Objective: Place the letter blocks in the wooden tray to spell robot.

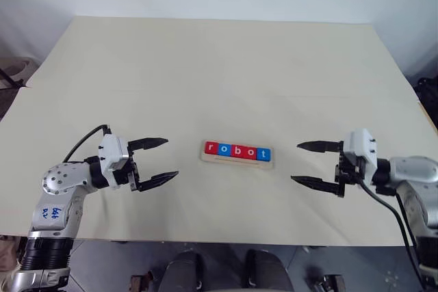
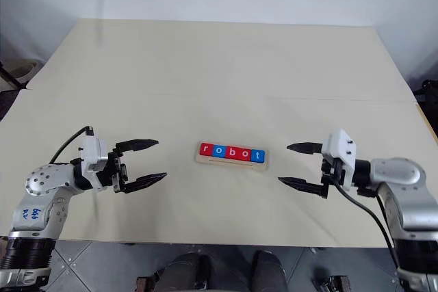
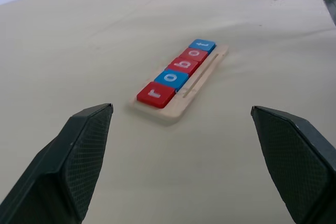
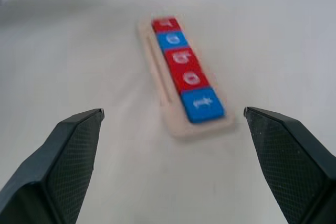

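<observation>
Table: a broad pale tabletop point(image 1: 226, 66), bare around the work.
Left gripper: left gripper point(image 1: 159, 162) spread wide, empty, well apart from the tray.
Right gripper: right gripper point(image 1: 308, 163) likewise wide, empty.
Tray: wooden tray point(image 1: 236, 161) between them, mid-table.
Blocks: letter blocks point(image 1: 237, 150) all seated, reading robot; nothing seems left.

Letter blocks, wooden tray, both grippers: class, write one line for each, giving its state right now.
letter blocks: all five seated in a row in the tray, reading r-o-b-o-t, in red, blue, red, red, blue.
wooden tray: flat on the table, full.
left gripper: open, empty, apart from the tray.
right gripper: open, empty, apart from the tray.
</observation>
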Robot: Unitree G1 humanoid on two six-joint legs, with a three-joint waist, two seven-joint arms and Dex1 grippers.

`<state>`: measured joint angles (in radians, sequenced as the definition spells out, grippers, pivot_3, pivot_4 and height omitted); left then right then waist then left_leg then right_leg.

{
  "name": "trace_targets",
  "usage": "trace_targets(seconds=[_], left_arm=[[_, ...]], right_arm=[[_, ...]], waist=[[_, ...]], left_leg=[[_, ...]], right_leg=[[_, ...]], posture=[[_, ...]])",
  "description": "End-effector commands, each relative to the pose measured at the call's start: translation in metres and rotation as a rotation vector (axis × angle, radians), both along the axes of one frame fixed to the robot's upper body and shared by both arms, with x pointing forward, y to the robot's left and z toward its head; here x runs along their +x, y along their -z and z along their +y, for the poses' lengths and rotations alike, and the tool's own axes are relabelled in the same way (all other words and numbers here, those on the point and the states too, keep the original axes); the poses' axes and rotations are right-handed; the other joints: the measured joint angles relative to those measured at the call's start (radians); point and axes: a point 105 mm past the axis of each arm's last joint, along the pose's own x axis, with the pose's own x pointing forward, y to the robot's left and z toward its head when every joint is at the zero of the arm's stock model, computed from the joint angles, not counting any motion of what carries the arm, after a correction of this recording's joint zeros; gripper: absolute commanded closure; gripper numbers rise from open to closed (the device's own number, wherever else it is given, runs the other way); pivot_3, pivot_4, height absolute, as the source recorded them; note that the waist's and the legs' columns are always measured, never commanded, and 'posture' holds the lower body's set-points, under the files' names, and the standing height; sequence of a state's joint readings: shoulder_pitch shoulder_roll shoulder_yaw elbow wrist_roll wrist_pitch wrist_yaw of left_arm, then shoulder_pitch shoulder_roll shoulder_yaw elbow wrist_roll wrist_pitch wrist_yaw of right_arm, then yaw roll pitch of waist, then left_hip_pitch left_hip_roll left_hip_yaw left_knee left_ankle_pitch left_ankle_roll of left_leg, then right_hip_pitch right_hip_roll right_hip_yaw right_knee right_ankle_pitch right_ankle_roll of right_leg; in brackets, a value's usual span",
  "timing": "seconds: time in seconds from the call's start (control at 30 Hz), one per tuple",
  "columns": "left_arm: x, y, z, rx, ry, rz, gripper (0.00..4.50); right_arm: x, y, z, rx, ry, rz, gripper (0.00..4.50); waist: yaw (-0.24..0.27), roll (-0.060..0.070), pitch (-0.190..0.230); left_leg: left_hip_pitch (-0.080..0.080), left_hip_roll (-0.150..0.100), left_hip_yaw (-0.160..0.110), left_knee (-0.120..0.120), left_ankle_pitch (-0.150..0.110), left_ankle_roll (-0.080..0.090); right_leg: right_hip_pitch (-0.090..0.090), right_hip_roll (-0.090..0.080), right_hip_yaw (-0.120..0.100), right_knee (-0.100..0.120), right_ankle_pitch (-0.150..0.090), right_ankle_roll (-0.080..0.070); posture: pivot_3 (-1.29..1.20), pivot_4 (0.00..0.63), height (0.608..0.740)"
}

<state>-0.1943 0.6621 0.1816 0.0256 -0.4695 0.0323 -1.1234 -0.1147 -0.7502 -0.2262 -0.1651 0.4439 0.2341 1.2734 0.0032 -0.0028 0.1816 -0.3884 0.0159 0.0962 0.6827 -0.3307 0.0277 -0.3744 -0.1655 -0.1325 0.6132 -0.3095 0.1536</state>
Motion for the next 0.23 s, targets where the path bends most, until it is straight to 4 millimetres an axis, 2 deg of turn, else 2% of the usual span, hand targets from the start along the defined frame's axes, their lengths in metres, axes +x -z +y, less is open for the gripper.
trace_targets(seconds=[0.03, 0.23], left_arm=[[0.0078, -0.0141, 0.0043, -0.012, -0.024, -0.053, 0.00], [0.0177, -0.0168, -0.0013, -0.007, -0.038, -0.090, 0.00]], right_arm=[[-0.0055, -0.0098, -0.0009, 0.010, -0.009, -0.071, 0.03], [-0.0032, -0.0097, -0.0043, 0.023, 0.019, -0.082, 0.03]], waist=[[0.000, 0.000, 0.000], [-0.001, 0.000, 0.000]], left_leg=[[0.000, 0.000, 0.000, 0.000, 0.000, 0.000], [0.000, 0.000, 0.000, 0.000, 0.000, 0.000]], right_leg=[[0.000, 0.000, 0.000, 0.000, 0.000, 0.000], [0.000, 0.000, 0.000, 0.000, 0.000, 0.000]], posture=[[0.00, 0.150, 0.740], [0.00, 0.150, 0.740]])
